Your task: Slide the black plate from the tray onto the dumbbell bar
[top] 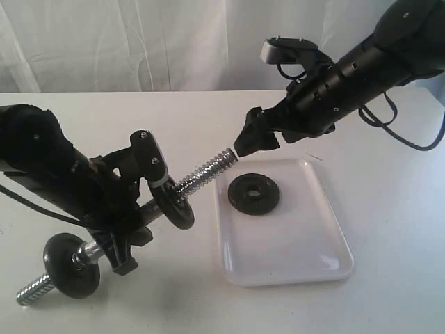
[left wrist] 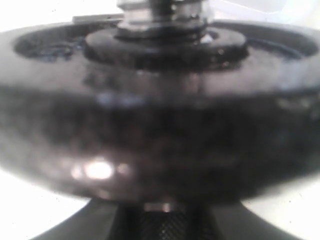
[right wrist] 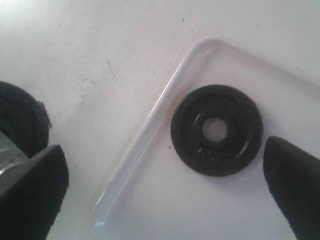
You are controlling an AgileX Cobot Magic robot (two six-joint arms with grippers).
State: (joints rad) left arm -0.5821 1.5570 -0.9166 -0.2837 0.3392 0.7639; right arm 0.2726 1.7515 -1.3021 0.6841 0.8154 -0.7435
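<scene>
Jaws apart and empty, the right gripper (top: pixel 245 142) is hovering at frame centre beside the threaded tip of the dumbbell bar (top: pixel 208 169). The black plate (top: pixel 254 193) is lying flat just below it, upper left in the tray (top: pixel 292 247). The left gripper (top: pixel 135 207) is clamping the bar, which is slanting up from lower left.

Exterior view: high and set back, looking down across the surface (top: pixel 389 181) toward a white curtain (top: pixel 139 42). Both arms and the whole tray (top: pixel 278 268) are in frame.
Left wrist view: jammed right up against a black disc (left wrist: pixel 160 125) on the dumbbell bar (left wrist: pixel 160 9). The disc fills the frame, all blur.
Right wrist view: close above, facing down on the black plate (right wrist: pixel 216 130) and one corner of the tray (right wrist: pixel 152 125).
Shared, exterior and right wrist: the black plate (top: pixel 254 193) and the tray corner beside it.
Shared, exterior and left wrist: the black disc (top: pixel 174 202) on the dumbbell bar (top: pixel 205 170).
</scene>
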